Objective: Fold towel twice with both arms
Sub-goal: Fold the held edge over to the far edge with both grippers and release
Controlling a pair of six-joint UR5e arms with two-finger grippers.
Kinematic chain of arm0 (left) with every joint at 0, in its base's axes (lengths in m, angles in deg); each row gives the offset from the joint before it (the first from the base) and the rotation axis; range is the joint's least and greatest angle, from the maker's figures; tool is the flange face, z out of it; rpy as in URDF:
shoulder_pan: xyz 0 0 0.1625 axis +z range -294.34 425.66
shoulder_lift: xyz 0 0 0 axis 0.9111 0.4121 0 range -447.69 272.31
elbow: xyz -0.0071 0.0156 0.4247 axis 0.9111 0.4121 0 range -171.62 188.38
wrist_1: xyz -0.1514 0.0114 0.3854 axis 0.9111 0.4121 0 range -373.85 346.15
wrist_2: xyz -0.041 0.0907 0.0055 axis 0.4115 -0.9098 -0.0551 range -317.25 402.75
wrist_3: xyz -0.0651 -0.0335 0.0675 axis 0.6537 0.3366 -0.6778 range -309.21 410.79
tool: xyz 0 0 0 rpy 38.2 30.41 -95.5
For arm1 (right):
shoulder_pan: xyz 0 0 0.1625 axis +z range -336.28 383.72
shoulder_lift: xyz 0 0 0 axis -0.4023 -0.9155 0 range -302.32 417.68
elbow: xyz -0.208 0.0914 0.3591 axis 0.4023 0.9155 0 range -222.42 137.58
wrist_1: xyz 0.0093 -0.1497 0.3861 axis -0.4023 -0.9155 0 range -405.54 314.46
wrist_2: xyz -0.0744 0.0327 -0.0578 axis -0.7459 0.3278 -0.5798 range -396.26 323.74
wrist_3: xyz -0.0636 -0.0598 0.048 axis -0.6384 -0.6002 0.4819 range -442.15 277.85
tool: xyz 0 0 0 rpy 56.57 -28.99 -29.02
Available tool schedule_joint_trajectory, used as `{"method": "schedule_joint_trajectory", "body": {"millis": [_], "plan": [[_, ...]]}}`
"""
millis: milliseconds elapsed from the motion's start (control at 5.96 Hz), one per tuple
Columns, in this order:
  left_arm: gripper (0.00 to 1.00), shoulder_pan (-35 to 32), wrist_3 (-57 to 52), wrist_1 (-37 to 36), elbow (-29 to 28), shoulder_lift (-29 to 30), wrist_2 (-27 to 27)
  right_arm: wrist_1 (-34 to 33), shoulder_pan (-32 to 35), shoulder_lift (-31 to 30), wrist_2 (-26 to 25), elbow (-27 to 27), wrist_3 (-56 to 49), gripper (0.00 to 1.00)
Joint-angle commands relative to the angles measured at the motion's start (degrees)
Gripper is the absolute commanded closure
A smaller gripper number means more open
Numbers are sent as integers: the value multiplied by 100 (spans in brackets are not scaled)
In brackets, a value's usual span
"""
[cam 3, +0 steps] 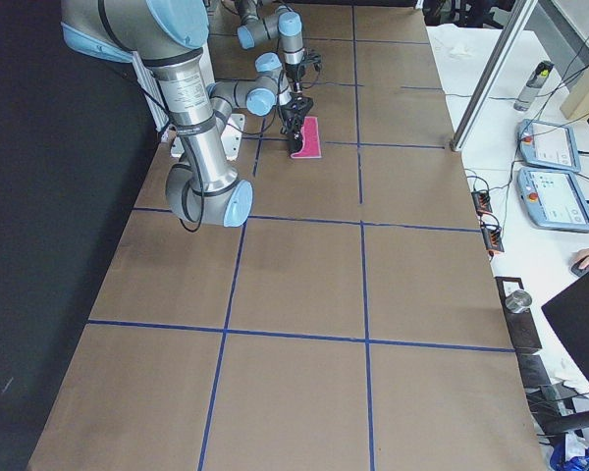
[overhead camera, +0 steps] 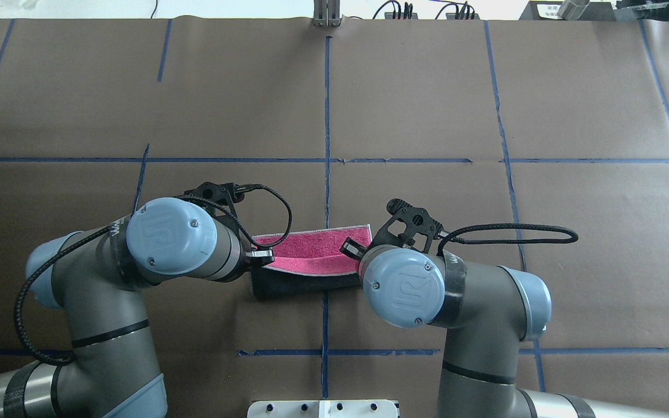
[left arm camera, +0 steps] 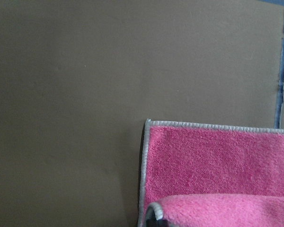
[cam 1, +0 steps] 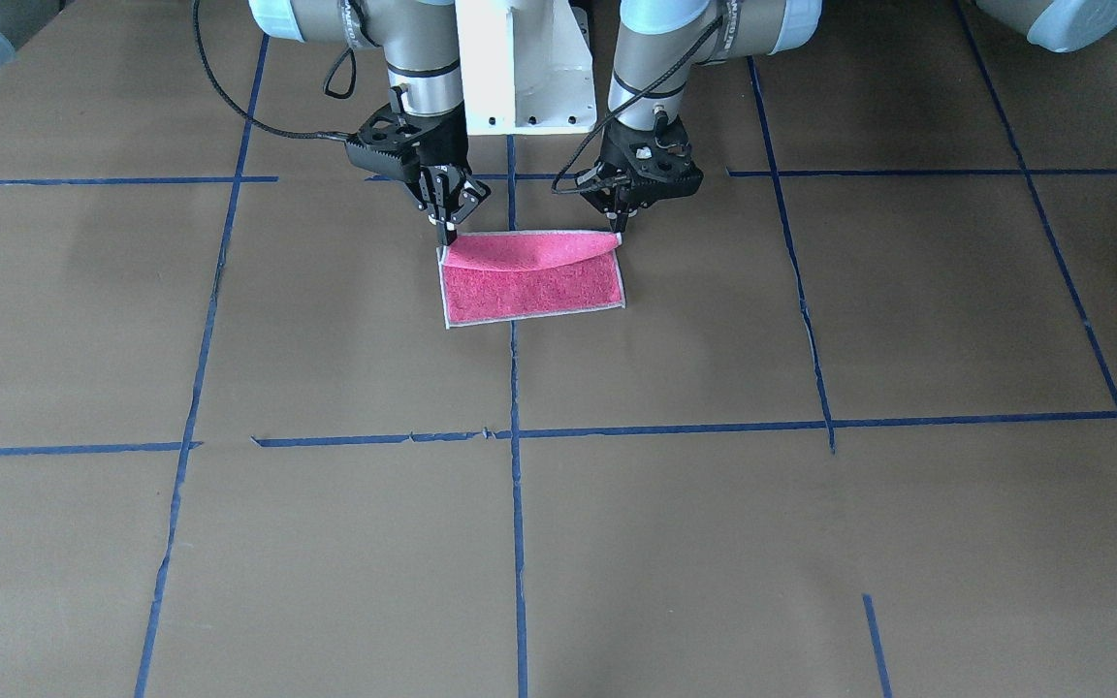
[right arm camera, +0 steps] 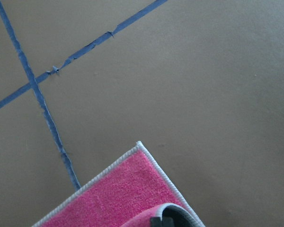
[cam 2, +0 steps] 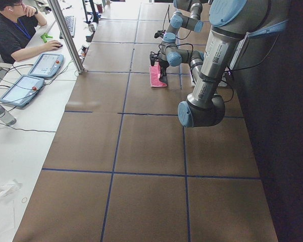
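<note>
My left pincer (cam 1: 616, 236) and right pincer (cam 1: 445, 239) each pinch a corner of the soft, floppy towel (cam 1: 534, 291) sagging between them.

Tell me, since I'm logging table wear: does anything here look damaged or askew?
The blue tape line on the operators' side of the towel is ragged and nicked near the centre crossing, with a gap at one end. The towel, mid-fold in the left gripper and right gripper, looks fine.
</note>
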Motion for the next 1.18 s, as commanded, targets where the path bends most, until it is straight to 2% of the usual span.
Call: {"method": "schedule_joint_trajectory", "body": {"millis": [0, 168, 336, 504, 672, 1007], "plan": [[100, -155, -47, 286, -432, 130, -5, 98, 170, 27, 7, 127, -22, 100], [89, -304, -169, 393, -600, 191, 4, 98, 284, 36, 50, 145, -265, 83], [19, -436, -362, 394, -758, 270, 4, 98, 468, 149, 198, 310, -703, 29], [0, -646, -590, 385, -777, 296, 21, 89, 722, 594, 322, 825, -820, 0], [0, -874, -801, 385, -786, 314, 65, 98, 1134, 625, 1019, 883, -1422, 0], [0, -895, -979, 394, -760, 297, 292, 98, 1593, 520, 1718, 874, -2433, 0]]}}
